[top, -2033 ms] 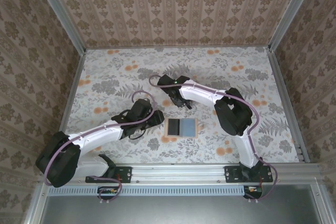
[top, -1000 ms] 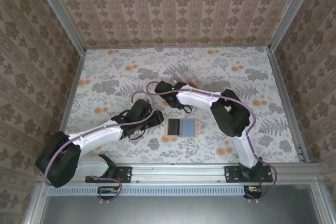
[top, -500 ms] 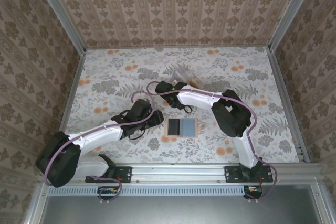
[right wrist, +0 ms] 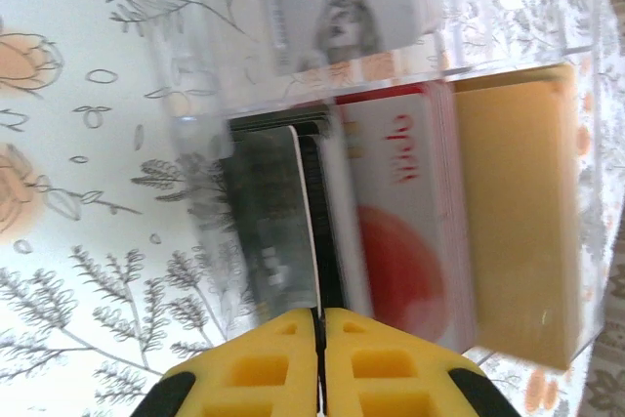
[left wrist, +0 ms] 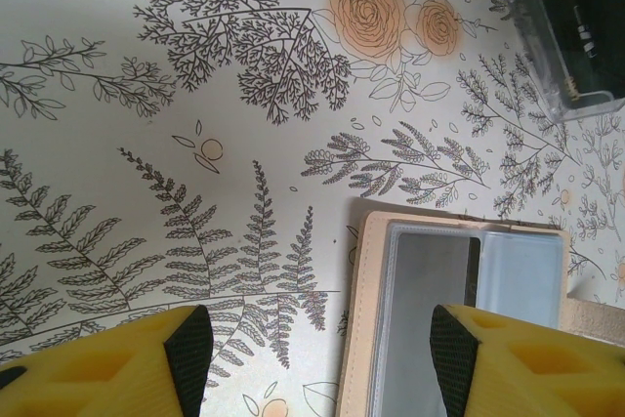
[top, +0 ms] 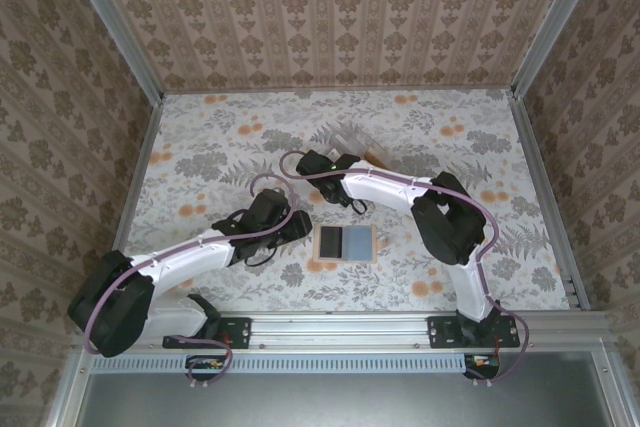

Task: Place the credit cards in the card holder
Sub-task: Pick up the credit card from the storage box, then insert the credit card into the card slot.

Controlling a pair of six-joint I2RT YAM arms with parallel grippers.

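Dark card (right wrist: 273,231), pinched in right end effector (right wrist: 319,319)

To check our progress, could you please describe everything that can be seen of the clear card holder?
The card holder is a clear acrylic stand with upright slots, sitting on the floral table beyond the tan wallet. The right wrist view shows a grey portrait card, a red-and-white card and an orange-yellow card standing in it. The right claw, shut, pinches a dark card edge-on at its slots, beside the red-and-white one.
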